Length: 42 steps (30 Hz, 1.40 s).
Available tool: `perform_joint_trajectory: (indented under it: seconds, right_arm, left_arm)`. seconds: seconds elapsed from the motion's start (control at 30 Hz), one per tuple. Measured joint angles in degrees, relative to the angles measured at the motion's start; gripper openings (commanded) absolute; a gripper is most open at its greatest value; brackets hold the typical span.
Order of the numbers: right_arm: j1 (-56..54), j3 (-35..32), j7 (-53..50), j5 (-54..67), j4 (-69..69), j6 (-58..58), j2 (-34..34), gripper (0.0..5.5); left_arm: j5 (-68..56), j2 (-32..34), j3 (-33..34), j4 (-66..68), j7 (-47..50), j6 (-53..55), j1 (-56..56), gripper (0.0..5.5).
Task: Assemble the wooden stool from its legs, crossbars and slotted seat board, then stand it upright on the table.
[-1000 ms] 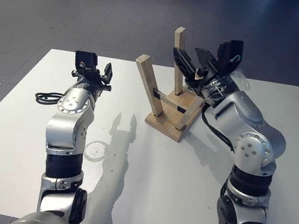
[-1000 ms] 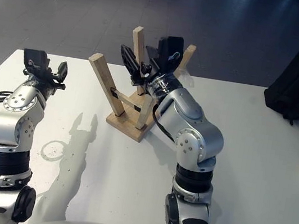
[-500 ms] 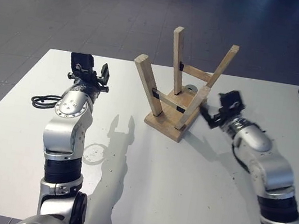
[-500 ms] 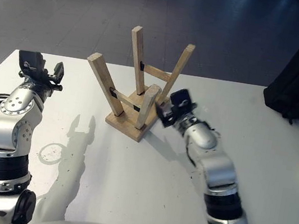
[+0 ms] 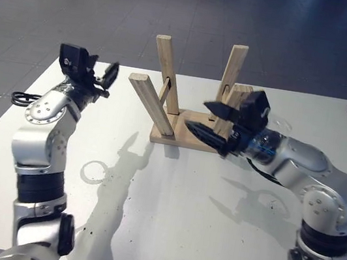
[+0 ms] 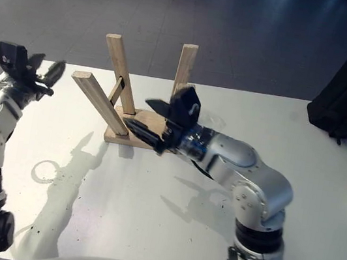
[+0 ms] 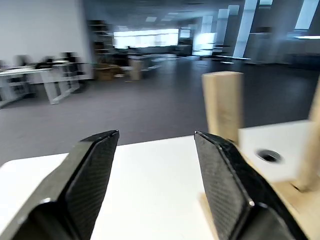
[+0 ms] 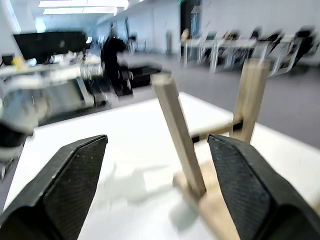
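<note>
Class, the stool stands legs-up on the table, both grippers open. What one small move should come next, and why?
Probably ease the right gripper forward and shut its fingers on a leg. The stool rests on its seat board, legs up, so it needs turning over; the right gripper is open beside it, the left gripper off to the side.
</note>
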Motion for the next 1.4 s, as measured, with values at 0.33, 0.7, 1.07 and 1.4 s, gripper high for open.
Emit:
perform_joint_trajectory:
  seconds: [0.33,0.7,1.07,1.4]
  right_arm:
    - [-6.7,-0.5,19.4,-8.6,22.6,-10.5,-18.3,3.64]
    - [-20.7,9.5,23.4,-18.5,42.2,-21.6,-5.8,3.46]
    - [-21.6,10.6,28.1,-19.8,47.8,-22.9,0.0,1.63]
    - [-7.7,3.9,32.0,6.3,13.4,4.2,-17.0,1.54]
  left_arm:
    - [-5.1,20.4,-7.6,16.8,-35.7,-4.5,-11.4,4.36]
    - [0.5,13.1,-20.0,37.8,-45.6,-12.7,-27.1,4.17]
    - [-2.9,8.6,-19.9,39.7,-50.9,-6.7,-29.0,2.43]
    - [-23.4,21.7,-18.9,9.3,-59.9,15.5,-14.0,1.83]
